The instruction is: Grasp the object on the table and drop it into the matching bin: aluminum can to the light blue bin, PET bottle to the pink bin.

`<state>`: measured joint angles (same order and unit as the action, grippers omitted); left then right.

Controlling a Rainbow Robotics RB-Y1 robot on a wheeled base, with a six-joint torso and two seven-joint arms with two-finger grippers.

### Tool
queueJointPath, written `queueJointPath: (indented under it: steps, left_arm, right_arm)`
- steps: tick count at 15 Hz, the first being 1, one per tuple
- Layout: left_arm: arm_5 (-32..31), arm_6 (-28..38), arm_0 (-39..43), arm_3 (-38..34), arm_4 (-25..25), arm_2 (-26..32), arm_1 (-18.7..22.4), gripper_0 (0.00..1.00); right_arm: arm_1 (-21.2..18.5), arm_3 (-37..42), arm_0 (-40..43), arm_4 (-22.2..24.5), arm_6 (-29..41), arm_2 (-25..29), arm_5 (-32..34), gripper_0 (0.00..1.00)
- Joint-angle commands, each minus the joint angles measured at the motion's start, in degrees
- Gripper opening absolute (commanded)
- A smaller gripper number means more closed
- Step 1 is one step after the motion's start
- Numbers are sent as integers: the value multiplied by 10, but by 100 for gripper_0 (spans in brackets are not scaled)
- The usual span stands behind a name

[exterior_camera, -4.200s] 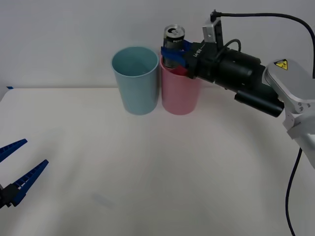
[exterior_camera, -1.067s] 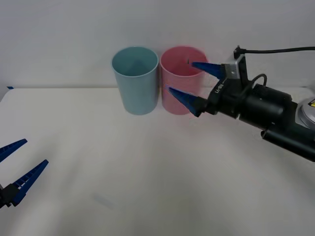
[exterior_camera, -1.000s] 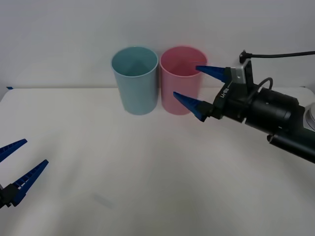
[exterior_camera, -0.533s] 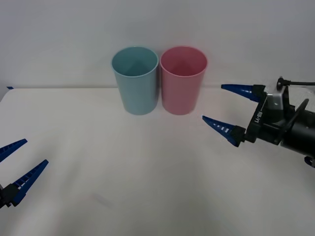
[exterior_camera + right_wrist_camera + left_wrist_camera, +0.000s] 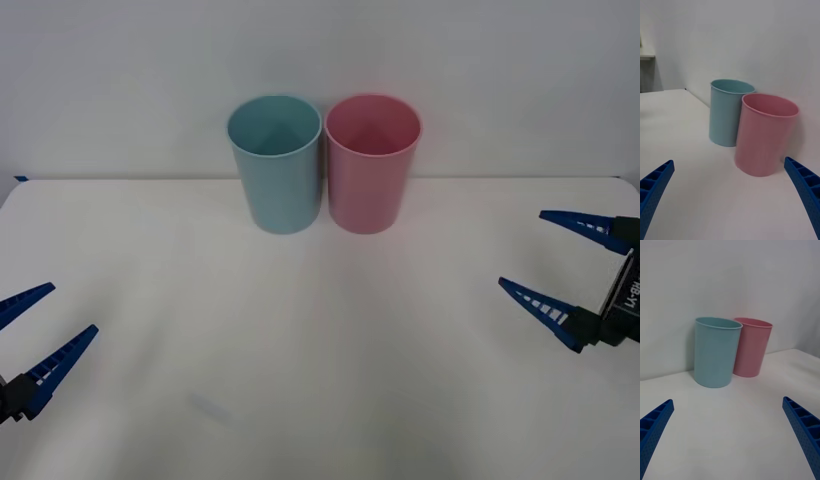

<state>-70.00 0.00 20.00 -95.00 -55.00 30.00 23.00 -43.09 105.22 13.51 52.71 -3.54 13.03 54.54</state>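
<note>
Right claw (image 5: 578,274) spread empty at right edge, left claw (image 5: 28,345) spread at lower left. No can on the counter (image 5: 320,330) (can't tell if it's inside the pink bin (image 5: 372,163) or blue bin (image 5: 275,163)). Cans: light, slick, dentable; grip mid-body.

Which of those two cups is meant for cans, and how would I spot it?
Look to the far edge of the white table, by the wall, where two tall cups stand side by side. The light blue bin is on the robot's left; its same-sized neighbour, the pink bin, differs only in colour.
</note>
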Motion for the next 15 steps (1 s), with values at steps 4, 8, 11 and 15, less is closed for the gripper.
queueJointPath:
  steps: [4,8,11,15]
  left_arm:
    - [0,0,0,0,0,0,0,100]
    - [0,0,0,0,0,0,0,100]
    - [0,0,0,0,0,0,0,100]
    - [0,0,0,0,0,0,0,100]
  right_arm:
    - [91,-1,45,70,121,120,130,100]
    - [132,0,68,96,136,161,161,100]
    - [136,0,79,92,131,167,162,100]
    - [152,0,80,92,130,168,163,100]
